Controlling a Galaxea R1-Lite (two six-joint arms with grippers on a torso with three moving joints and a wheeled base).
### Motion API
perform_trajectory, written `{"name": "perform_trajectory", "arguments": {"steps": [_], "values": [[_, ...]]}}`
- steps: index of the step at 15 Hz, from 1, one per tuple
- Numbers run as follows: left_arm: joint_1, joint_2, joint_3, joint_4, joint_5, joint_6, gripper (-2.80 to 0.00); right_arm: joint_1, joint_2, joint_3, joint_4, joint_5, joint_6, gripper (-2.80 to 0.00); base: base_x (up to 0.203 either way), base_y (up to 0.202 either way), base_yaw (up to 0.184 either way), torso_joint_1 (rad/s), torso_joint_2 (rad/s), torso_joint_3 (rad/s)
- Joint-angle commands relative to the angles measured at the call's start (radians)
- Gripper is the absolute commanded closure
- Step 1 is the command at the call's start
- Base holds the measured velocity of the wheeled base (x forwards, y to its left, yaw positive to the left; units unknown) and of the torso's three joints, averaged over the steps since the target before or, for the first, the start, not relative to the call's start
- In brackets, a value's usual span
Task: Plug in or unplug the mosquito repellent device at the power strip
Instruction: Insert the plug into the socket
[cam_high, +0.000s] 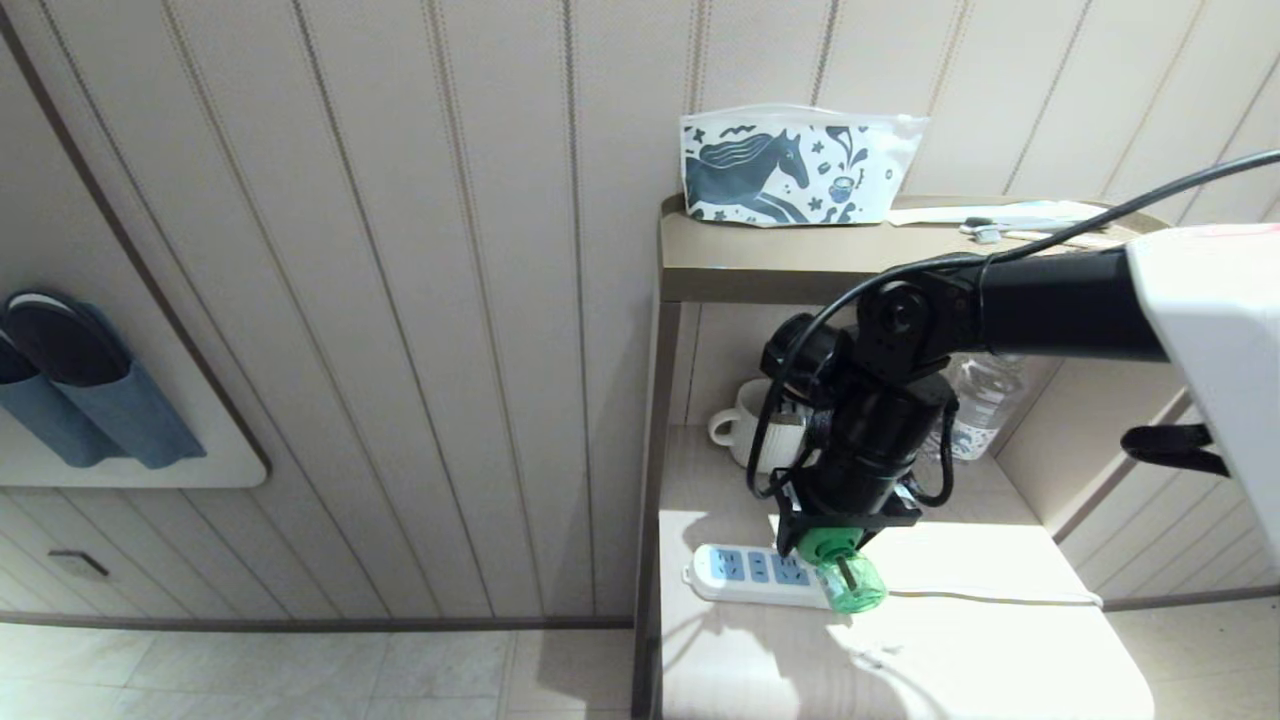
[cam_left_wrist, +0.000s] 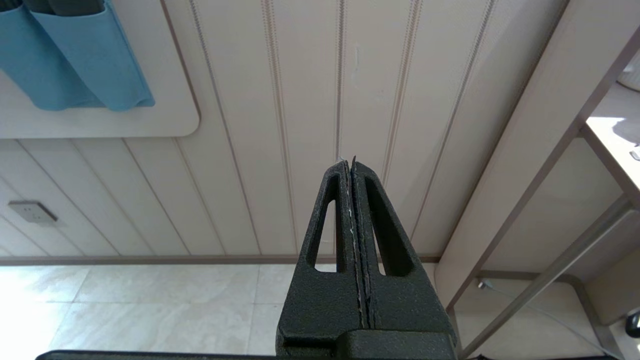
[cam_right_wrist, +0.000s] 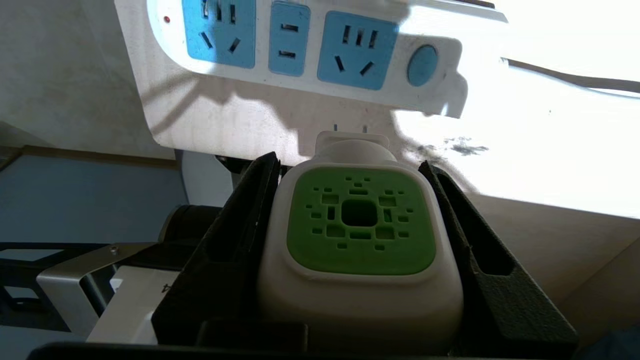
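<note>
Repellent device (cam_right_wrist: 360, 250): your right gripper (cam_right_wrist: 357, 225) is clamping it by both sides, holding it just above the power strip (cam_right_wrist: 310, 55), prongs unplugged. Your left gripper (cam_left_wrist: 354, 200) is idling with fingers pressed together, facing the wall.

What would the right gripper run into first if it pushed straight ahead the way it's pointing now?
Probably the power strip. The right gripper holds the mosquito repellent device with its prongs aimed near the strip's edge, by the right-hand socket. Depth is unclear, so they might meet the shelf instead.
</note>
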Motion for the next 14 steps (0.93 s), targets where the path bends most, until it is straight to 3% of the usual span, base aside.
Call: {"name": "perform_trajectory", "arguments": {"steps": [1,6,14], "values": [[0.0,0.001,0.0,0.0,0.0,0.0,0.0,-0.001,0.029,-0.007,0.001,-0.001,-0.001,0.0,0.0,0.0,0.0,0.0,0.0,0.0],[-0.001,0.001,0.0,0.0,0.0,0.001,0.0,-0.004,0.052,-0.01,-0.014,-0.009,-0.064,0.0,0.0,0.0,0.0,0.0,0.0,0.0],[0.0,0.001,0.0,0.0,0.001,0.0,0.0,-0.027,0.081,-0.017,-0.039,-0.009,-0.068,0.0,0.0,0.0,0.0,0.0,0.0,0.0]]}}
